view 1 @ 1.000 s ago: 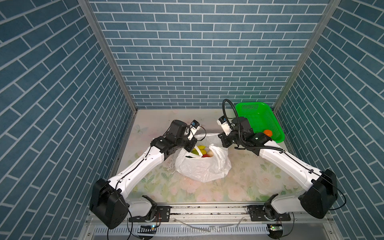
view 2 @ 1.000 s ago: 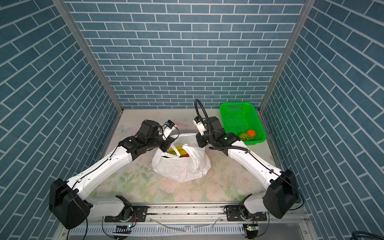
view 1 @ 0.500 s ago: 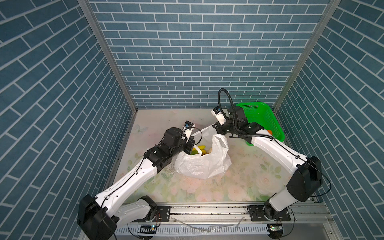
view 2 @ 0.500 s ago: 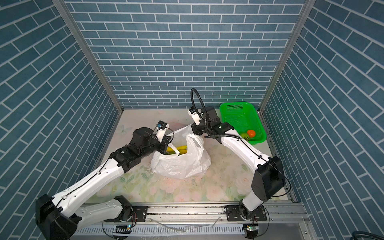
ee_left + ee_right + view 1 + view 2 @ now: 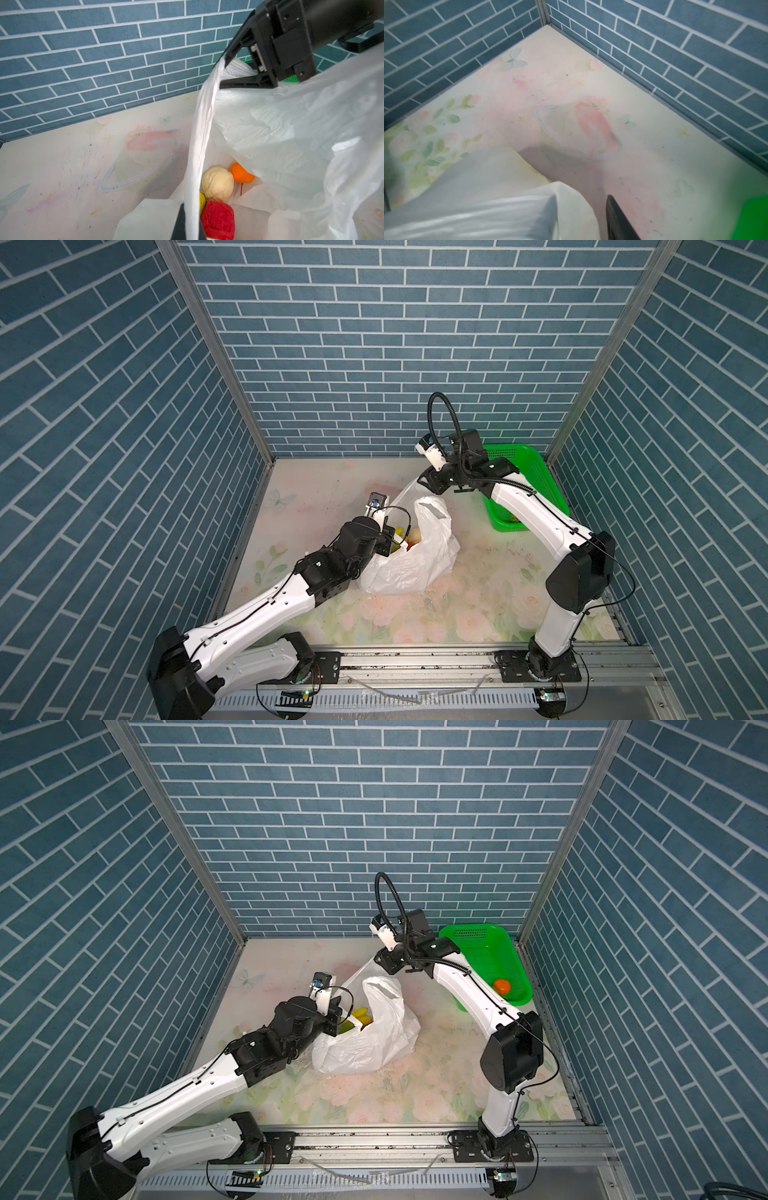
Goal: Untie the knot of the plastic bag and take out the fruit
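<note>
plastic bag [image 5: 415, 568]: thin, soft, slippery; fruit [image 5: 218, 182] weighs its bottom, so grab the handle strip [image 5: 199, 135]. It sags between the claws: left claw [image 5: 190, 230] clamped on strip, right claw [image 5: 223, 72] parted around film, apparently not pinching. Floral surface [image 5: 316, 497] under claws, green basket [image 5: 536, 472] just beyond right claw, walls [image 5: 374, 344] close.

Bright, even light is falling from above in both top views, leaving only soft shadows on the table [image 5: 498, 593]. The brick walls [image 5: 374, 344] are looking flat and straight. The right wrist view is mostly crisp: only the plastic bag [image 5: 477, 203] and green basket [image 5: 756, 218] are looking soft. The left wrist view is looking sharp.
</note>
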